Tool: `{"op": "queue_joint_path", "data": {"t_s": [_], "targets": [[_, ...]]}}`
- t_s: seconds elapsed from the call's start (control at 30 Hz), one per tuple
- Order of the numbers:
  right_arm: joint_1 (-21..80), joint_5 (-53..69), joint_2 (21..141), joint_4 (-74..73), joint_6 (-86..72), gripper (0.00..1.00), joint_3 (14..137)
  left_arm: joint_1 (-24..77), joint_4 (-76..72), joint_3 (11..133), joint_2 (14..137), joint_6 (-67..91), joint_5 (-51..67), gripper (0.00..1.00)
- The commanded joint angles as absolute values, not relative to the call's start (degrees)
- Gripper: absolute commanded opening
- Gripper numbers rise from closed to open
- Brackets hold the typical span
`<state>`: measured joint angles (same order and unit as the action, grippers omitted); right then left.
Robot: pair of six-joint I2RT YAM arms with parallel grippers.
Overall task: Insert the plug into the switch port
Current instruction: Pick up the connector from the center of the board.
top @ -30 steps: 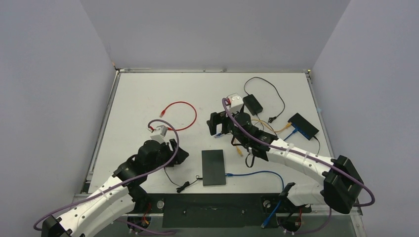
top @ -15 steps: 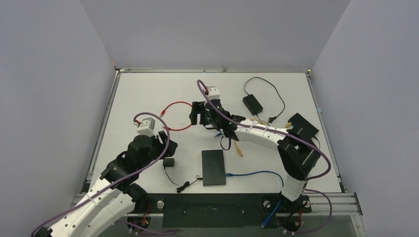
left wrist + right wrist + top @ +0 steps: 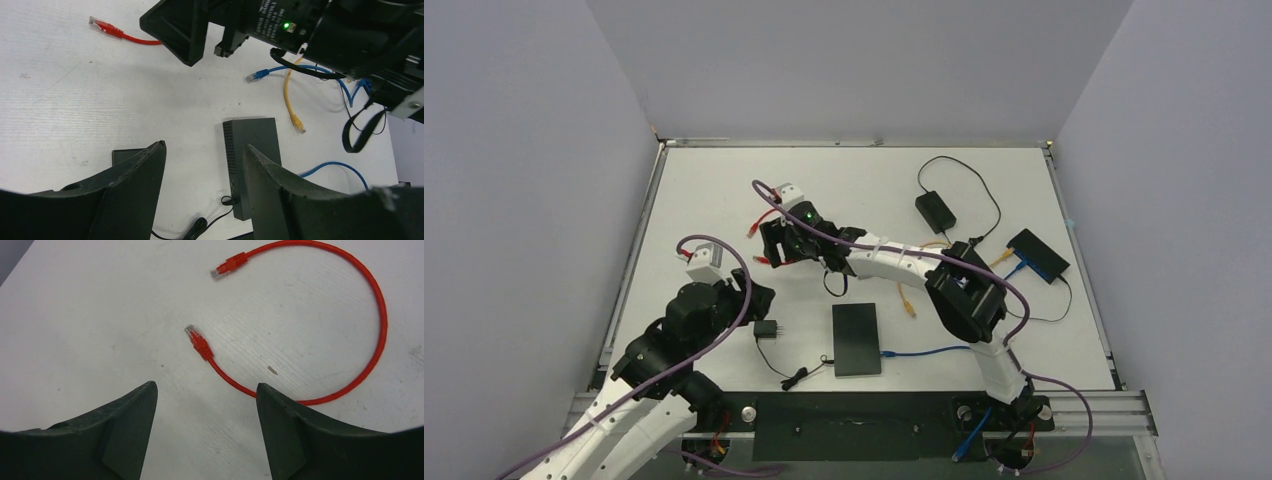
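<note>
A red cable [image 3: 372,305] lies looped on the white table, one plug [image 3: 198,344] just ahead of my right gripper [image 3: 205,385] and the other plug [image 3: 227,265] farther off. That gripper hangs open above the table, its right finger beside the cable, holding nothing. From above, the right gripper [image 3: 774,243] covers most of the loop; both red plugs show. The black switch [image 3: 856,340] lies near the front; its side shows in the left wrist view [image 3: 252,150]. My left gripper [image 3: 204,145] is open and empty, left of the switch.
A small black wall plug [image 3: 768,330] with its cord lies beside the switch. A blue cable [image 3: 934,352] runs from the switch's right side. A yellow cable [image 3: 906,300], a black power brick [image 3: 934,209] and a second black box [image 3: 1038,254] sit right.
My right arm has swung left across the table to above the red cable, and its jaws have narrowed somewhat. The left arm has drawn back to the left.
</note>
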<state>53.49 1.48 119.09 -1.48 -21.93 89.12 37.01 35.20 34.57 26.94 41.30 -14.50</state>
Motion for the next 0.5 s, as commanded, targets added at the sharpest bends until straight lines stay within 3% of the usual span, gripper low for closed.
{"op": "queue_joint_path", "data": {"t_s": [0.0, 0.47], "targets": [[53.2, 7.6, 123.5, -6.0, -15.1, 0.68, 96.3, 36.7, 33.9, 36.0, 24.6, 42.1, -14.0, 0.55], [54.2, 8.8, 134.9, -11.1, -8.4, 0.63, 107.8, 36.7, 33.4, 34.7, 23.0, 42.9, -12.7, 0.55]]}}
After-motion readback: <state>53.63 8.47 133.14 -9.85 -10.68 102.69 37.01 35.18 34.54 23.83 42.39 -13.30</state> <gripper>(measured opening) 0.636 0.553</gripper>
